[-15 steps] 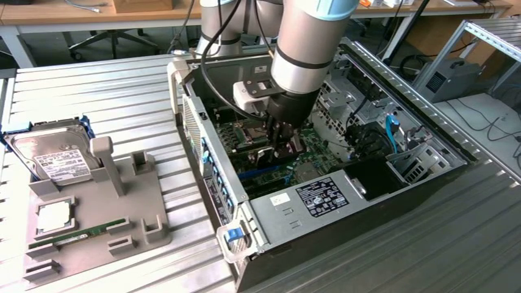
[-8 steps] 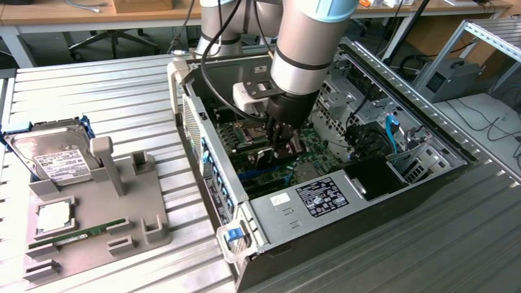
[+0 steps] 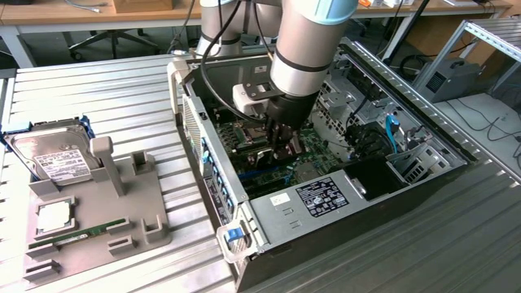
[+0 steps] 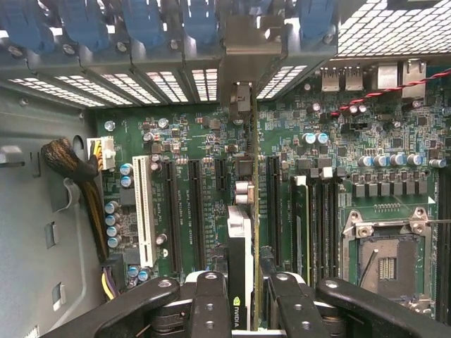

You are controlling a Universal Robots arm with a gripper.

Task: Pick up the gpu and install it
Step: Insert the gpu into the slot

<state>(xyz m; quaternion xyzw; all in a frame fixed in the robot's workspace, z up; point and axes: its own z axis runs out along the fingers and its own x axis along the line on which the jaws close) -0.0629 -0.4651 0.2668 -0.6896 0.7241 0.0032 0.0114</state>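
The gripper [image 4: 246,280] is closed on the gpu [image 4: 239,243], with one black finger [image 4: 209,299] on each side of the thin card. The card is seen from its edge, and it is inside the computer case [image 3: 342,201], right over the green motherboard [image 4: 183,141]. It lines up with the gap between two long black slots [image 4: 171,211], but I cannot tell if its bottom edge is touching a slot. At the far end, its metal bracket [image 4: 241,98] sits near the back wall [image 4: 243,42] of the case. In the exterior view the arm reaches straight down into the case, and the gripper [image 3: 285,143] is low among the parts. A few things could go wrong here. If the card sits a bit to one side of its slot, a push down could bend the card or hurt the slot. The bracket could catch on the back wall and tip the card. The hold is on a thin edge, so the card could slip.
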